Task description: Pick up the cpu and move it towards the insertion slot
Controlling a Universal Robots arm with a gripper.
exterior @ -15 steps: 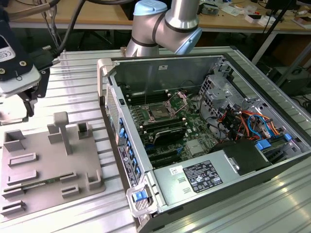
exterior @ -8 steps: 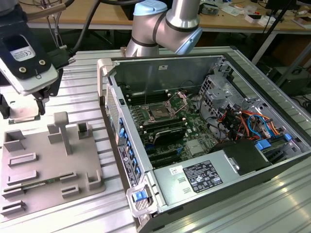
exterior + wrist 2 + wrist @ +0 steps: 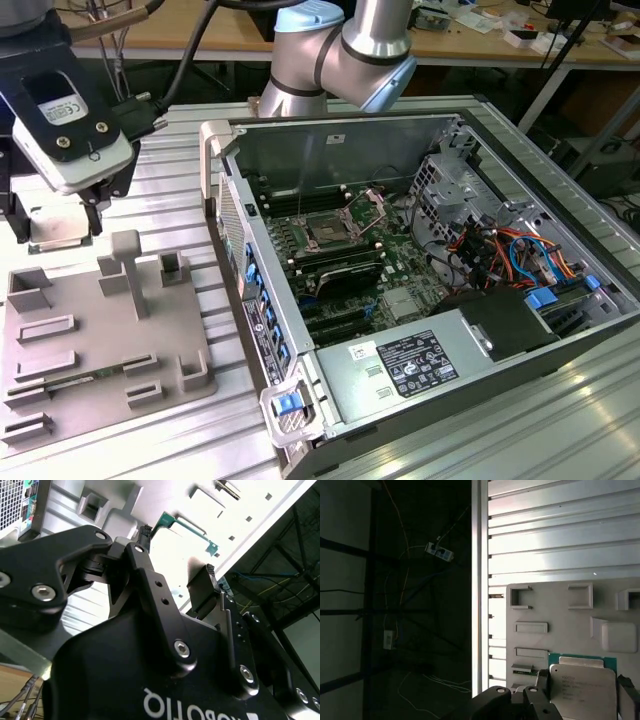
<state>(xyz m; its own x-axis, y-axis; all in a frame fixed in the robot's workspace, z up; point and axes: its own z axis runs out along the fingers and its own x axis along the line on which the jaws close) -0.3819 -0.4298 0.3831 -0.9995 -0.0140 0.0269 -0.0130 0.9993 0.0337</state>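
black gripper point(image 3: 177, 551) clenches the silver-topped square cpu point(image 3: 587, 690) over a grey plastic tray point(image 3: 100, 350). silver-framed insertion slot point(image 3: 328, 232) sits well apart.

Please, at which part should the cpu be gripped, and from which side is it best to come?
Grip the cpu by two opposite edges, coming straight down from above. It is a flat, level square, so its broad metal top gives nothing to pinch. The gripper holds it this way, one finger on each edge, above the grey tray.
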